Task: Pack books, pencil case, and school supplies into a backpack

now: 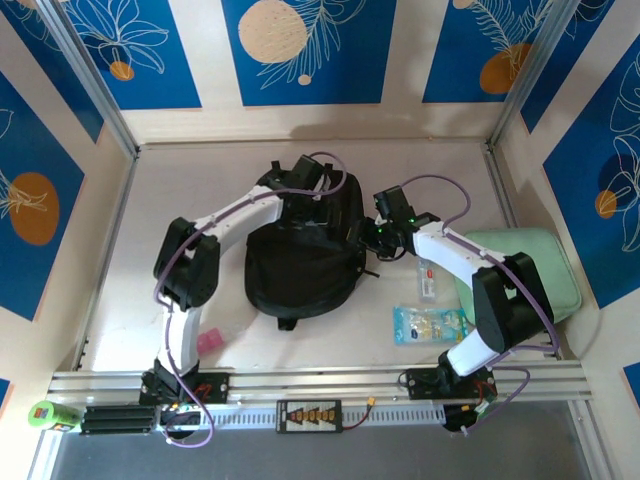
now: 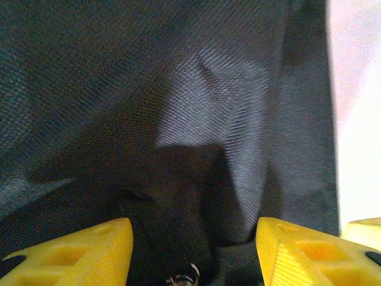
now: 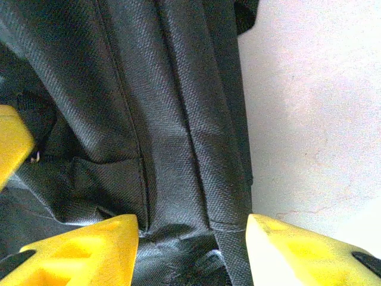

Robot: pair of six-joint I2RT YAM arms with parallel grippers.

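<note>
The black backpack (image 1: 300, 255) lies in the middle of the table. My left gripper (image 1: 318, 185) is over its far top end; in the left wrist view its yellow fingers (image 2: 89, 250) stand apart with bunched black fabric (image 2: 196, 137) between them. At the bag's right edge is my right gripper (image 1: 378, 232), open, its fingers (image 3: 297, 250) straddling a flat band of backpack fabric (image 3: 178, 149) beside bare table. The mint-green pencil case (image 1: 525, 265) lies at the right, partly under my right arm. A clear packet of school supplies (image 1: 430, 324) sits near it. The books are out of view.
A small packaged item (image 1: 427, 278) lies between the backpack and the green case. A pink eraser (image 1: 208, 341) rests by the left arm's base. A green object (image 1: 45, 412) sits at the near left corner. Walls close the table on three sides.
</note>
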